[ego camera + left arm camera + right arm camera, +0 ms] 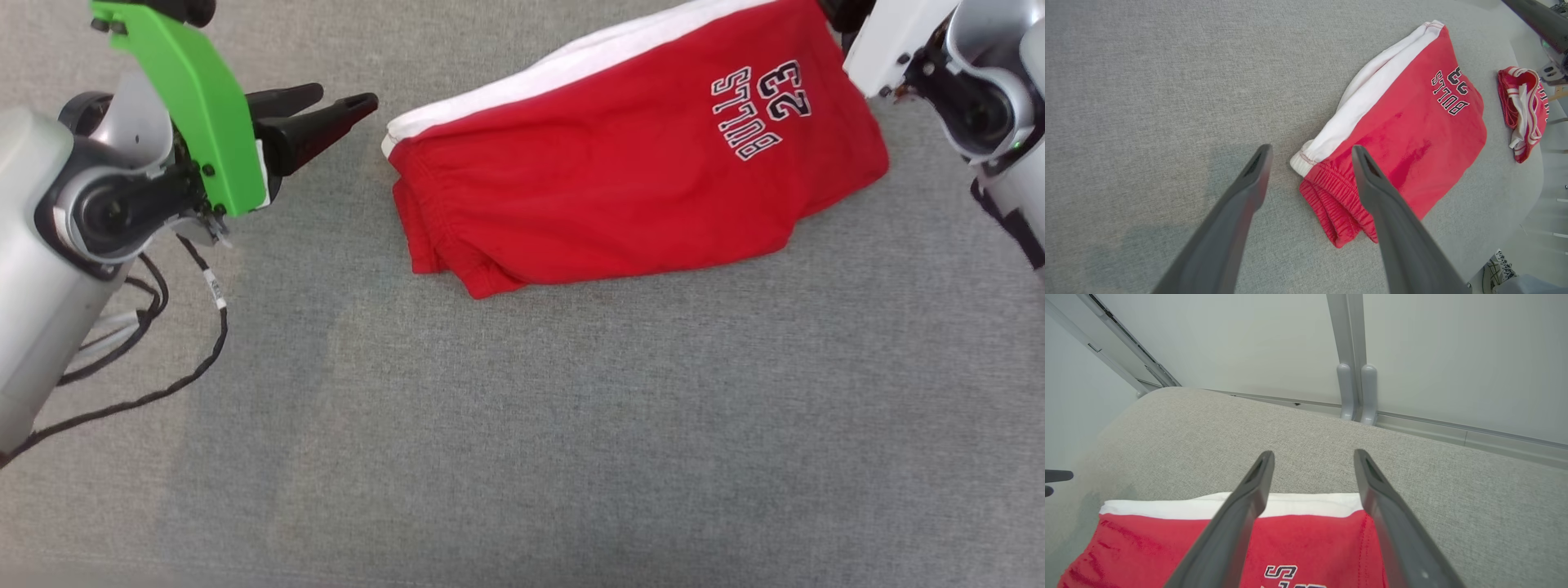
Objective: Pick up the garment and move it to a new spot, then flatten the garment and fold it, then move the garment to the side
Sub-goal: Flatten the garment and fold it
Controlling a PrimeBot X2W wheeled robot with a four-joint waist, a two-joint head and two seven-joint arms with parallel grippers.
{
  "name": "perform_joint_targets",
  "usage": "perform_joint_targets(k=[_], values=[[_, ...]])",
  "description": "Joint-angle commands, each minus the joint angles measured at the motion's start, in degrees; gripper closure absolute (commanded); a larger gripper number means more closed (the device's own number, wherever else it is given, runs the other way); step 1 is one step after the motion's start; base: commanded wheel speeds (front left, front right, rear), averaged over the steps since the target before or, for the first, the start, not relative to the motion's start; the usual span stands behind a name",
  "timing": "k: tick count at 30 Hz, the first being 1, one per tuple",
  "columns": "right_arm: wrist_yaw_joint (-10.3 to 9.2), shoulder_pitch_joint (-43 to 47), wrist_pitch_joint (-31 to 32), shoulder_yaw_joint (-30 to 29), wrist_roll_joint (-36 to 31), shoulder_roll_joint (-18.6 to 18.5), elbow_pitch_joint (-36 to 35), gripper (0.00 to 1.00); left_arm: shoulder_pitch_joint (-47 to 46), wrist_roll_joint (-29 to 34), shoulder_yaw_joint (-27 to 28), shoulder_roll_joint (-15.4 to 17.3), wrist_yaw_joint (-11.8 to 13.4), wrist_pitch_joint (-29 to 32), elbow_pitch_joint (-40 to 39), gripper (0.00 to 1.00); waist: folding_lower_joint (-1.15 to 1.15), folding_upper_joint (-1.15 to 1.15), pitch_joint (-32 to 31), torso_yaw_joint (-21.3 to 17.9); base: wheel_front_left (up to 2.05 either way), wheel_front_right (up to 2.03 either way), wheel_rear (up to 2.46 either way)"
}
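And there were the red shorts (620,180), lying flat on the grey table (522,425). They were a soft, fleecy knit, doubled over so the layers stacked up at one end. A broad white stripe (571,61) ran down the far long edge of the shorts, and the gathered, ribbed waistband (1331,192) puckered at the end nearest the left claw (1311,149). At the opposite end of the shorts the lettering (763,106) read "BULLS 23", white characters with a dark outline, sideways from the head camera. The table under the shorts wore a coarse woven grey cloth and had a rounded corner.

The left claw had two long, smooth, dark tapered fingers. They were spread wide with nothing between them, tips just beside the waistband end of the shorts. A flat, bright green plate (196,106) sat on that wrist, and black cables (163,359) looped down on the side away from the shorts.

The right claw (1313,454) was spread too, gripping nothing, poised over the lettered end of the shorts by the white stripe. Whether it touched the cloth could not be told. Past that lettered end, apart from the shorts, a second crumpled red-and-white garment (1523,110) lay near the table edge, and a sneaker (1498,269) showed on the floor below.
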Motion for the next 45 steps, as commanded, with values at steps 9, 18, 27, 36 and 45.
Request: perform_joint_targets(k=[9, 18, 27, 36, 45], values=[[0.0, 7.79, -17.53, -1.14, -0.07, 0.15, 1.3, 0.0, 9.77, 8.92, 1.94, 2.59, 1.17, -20.3, -4.15, 0.0, 0.0, 0.0, -8.63, -1.13, 0.0, 0.0, 0.0], [0.0, 12.88, -20.98, -0.23, 2.24, 0.65, 8.42, 0.0, 22.25, 18.62, 3.26, 3.25, 8.5, -42.97, -11.15, 0.0, 0.0, 0.0, -10.48, 0.58, 0.0, 0.0, 0.0], [0.0, 12.23, -17.89, 1.93, 4.91, -0.44, 16.89, 0.0, 33.6, 28.44, 10.06, -3.36, 13.65, -46.53, -16.81, 0.0, 0.0, 0.0, -9.58, 4.65, 0.0, 0.0, 0.0], [0.0, 9.97, -7.02, 4.67, 8.72, -0.25, 25.26, 0.0, 42.27, 41.24, 17.13, -10.76, 12.02, -46.54, -16.96, 0.0, 0.0, 0.0, -8.46, 8.33, 0.0, 0.0, 0.0], [-0.01, 9.12, 1.36, 6.0, 10.18, 1.09, 34.32, 0.0, 48.43, 49.27, 25.31, -18.7, 8.66, -46.55, -15.25, 0.0, 0.0, 0.0, -9.63, 11.34, 0.0, 0.0, 0.0]])
